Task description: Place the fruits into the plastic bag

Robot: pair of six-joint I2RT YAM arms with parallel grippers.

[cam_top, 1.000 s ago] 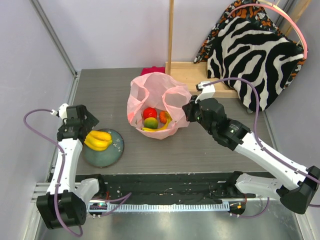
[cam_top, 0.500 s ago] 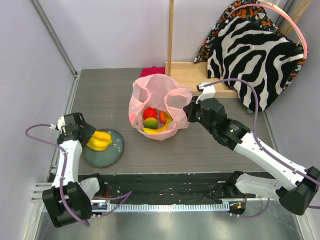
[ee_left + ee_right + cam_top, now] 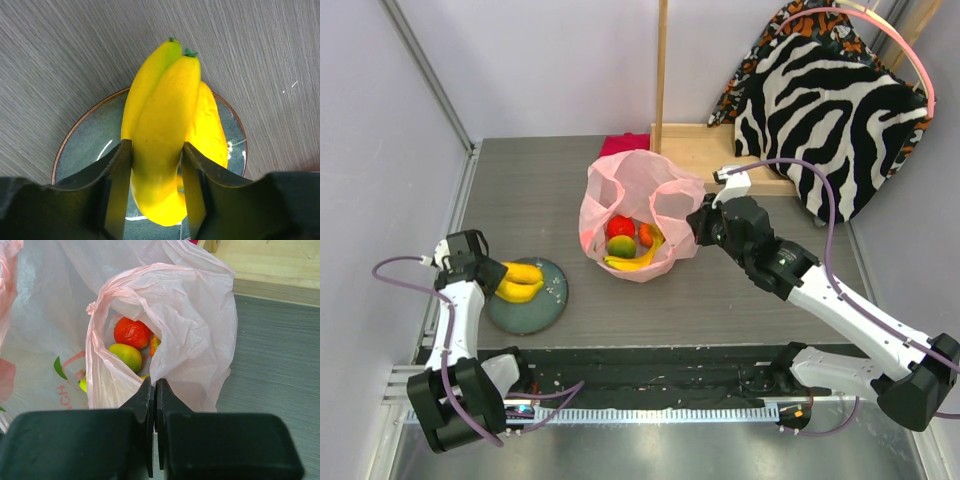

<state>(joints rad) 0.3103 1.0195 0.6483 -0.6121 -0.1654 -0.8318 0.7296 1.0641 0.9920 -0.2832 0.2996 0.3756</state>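
A bunch of yellow bananas (image 3: 521, 282) (image 3: 170, 120) lies on the round grey-blue plate (image 3: 536, 311) (image 3: 87, 145) at the near left. My left gripper (image 3: 504, 281) (image 3: 156, 148) is closing on one banana of the bunch, one finger at each side. The pink plastic bag (image 3: 620, 185) (image 3: 195, 315) stands open mid-table. Inside it are a red fruit (image 3: 620, 226) (image 3: 131, 332), a green fruit (image 3: 621, 246) (image 3: 125, 356), an orange fruit (image 3: 646, 235) (image 3: 154, 344) and a yellow banana (image 3: 638, 260). My right gripper (image 3: 693, 238) (image 3: 154, 386) is shut on the bag's right rim, holding it up.
A folded magenta-red cloth (image 3: 625, 143) lies behind the bag. A wooden frame (image 3: 692, 142) and a zebra-print cushion (image 3: 830, 110) fill the back right. A metal rail (image 3: 468, 185) runs along the table's left edge.
My left gripper has come down and nearer, and its fingers are closing from wide open onto one of the bananas. The right arm and the bag have stayed still.
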